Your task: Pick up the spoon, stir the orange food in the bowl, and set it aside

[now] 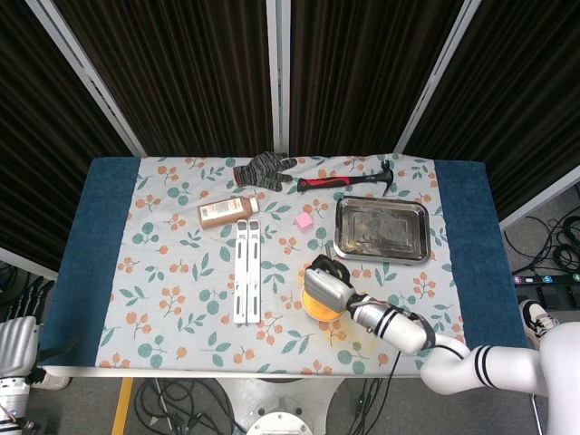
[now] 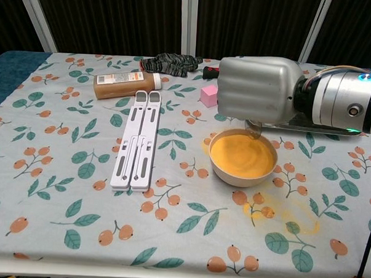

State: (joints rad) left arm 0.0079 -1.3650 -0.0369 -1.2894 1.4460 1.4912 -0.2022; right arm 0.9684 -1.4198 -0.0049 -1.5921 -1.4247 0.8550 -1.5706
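Hovering over the far rim of the bowl [image 2: 242,159], the right hand [image 2: 256,90] has its fingers curled together around the spoon [image 2: 255,128], of which only the lower tip shows. That tip hangs below the hand, long axis roughly upright, pointing down at the orange food [image 2: 242,155] near the bowl's far edge. Beside the bowl, nearer the camera, lies an orange spill [image 2: 274,212] on the cloth.

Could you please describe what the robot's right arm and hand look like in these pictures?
The right hand has a smooth silver-grey metallic shell. Behind it sits a silver cylindrical wrist with black bands and a small blue-green light, then a glossy white forearm with black rings.
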